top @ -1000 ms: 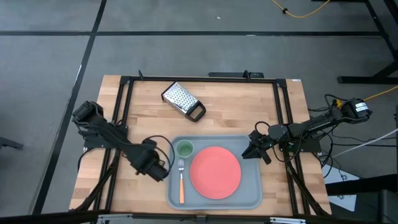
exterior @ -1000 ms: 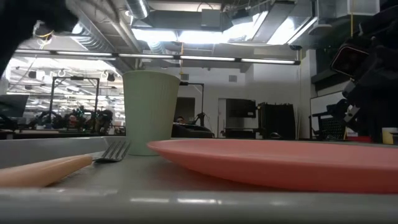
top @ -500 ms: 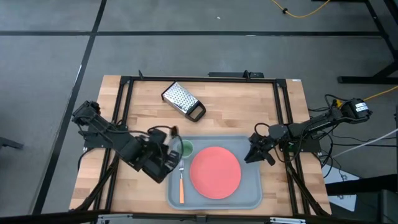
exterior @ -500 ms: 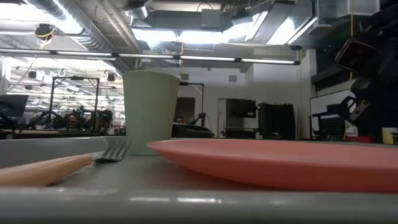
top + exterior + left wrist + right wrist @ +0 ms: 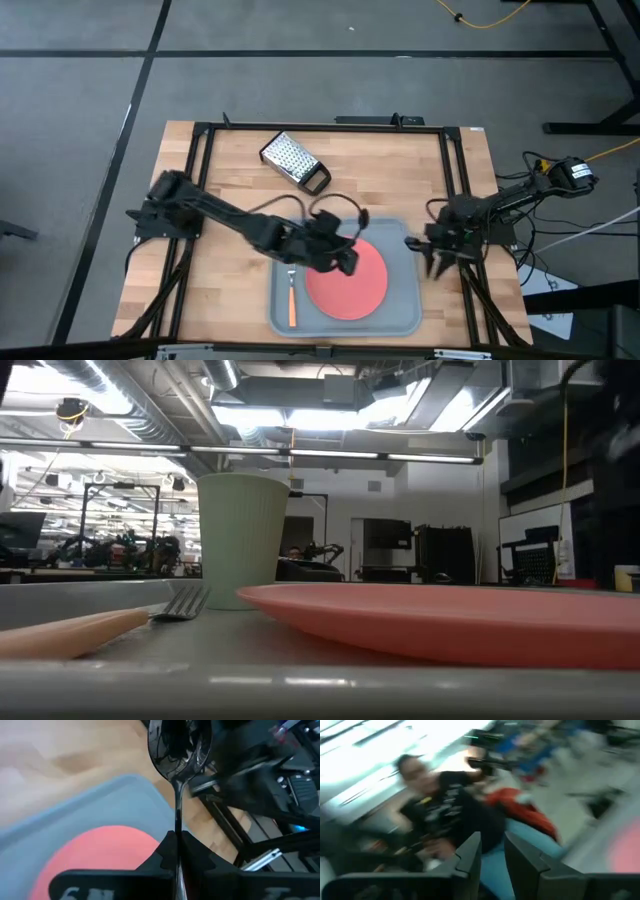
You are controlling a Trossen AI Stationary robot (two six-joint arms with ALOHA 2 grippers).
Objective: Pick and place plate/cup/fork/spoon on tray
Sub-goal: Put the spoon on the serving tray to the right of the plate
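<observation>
Spoon (image 5: 178, 750): pinched by its thin handle between the left gripper's fingers, bowl outward, held above the tray.
Left gripper (image 5: 345, 252): closed on the spoon handle, reaching over the tray's middle, at the plate's far left edge.
Plate (image 5: 348, 279): pink-red, flat on the tray, centre-right.
Fork (image 5: 291, 298): orange handle, lying along the tray's left side, tines toward the far rim.
Cup (image 5: 240, 540): green, upright at the tray's far left, beyond the fork tines in the low view.
Tray (image 5: 406, 310): grey-blue, at the table's near edge.
Right gripper (image 5: 433, 262): at the tray's right rim, fingers slightly parted, holding nothing.
Grater (image 5: 294, 162): on the table's far side, well apart from the tray.
</observation>
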